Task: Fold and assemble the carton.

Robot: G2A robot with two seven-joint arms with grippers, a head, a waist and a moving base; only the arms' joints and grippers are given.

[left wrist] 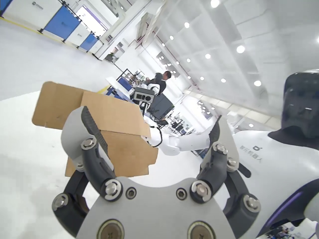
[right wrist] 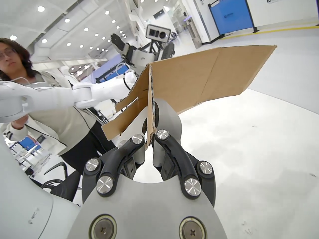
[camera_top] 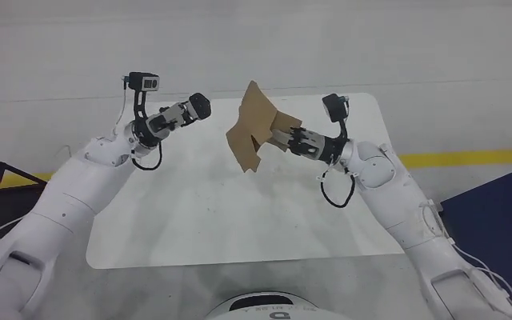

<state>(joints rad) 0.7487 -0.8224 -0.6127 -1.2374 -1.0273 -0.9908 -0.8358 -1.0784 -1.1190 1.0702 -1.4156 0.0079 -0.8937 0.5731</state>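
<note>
A brown cardboard carton [camera_top: 252,126], partly folded with loose flaps, hangs above the far middle of the white table [camera_top: 240,232]. My right gripper [camera_top: 282,138] is shut on one edge of the carton [right wrist: 194,75], the panel pinched between its fingers [right wrist: 164,115]. My left gripper [camera_top: 200,105] stands open to the left of the carton, apart from it, with nothing between its fingers [left wrist: 92,125]. In the left wrist view the carton [left wrist: 117,115] shows beyond the open jaws.
The table's far edge [camera_top: 320,95] runs just behind the carton. A yellow floor line [camera_top: 456,158] lies to the right of the table. A person [right wrist: 44,95] stands in the room behind the left arm, touching nothing.
</note>
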